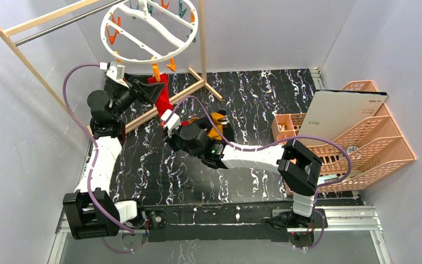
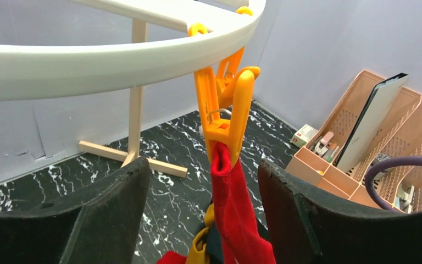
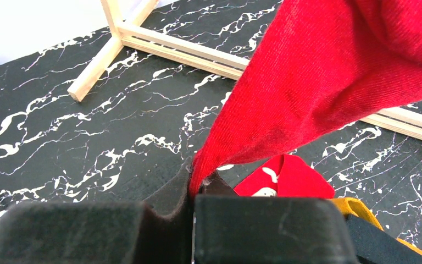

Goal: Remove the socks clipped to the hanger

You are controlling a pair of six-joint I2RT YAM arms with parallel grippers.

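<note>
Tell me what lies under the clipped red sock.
On the table below the red sock lie a patterned red sock and a mustard sock. The right claw, pinching its tip, covers the rest of them.

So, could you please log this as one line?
right claw shut on red sock; left claw open below clip; sock clipped to hanger

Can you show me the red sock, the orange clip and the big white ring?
red sock (image 2: 235, 214): left wrist view, middle of the hanging fabric.
orange clip (image 2: 220, 132): left wrist view, its lower body just above the sock.
white ring (image 2: 88, 66): left wrist view, its curved rim.
</note>
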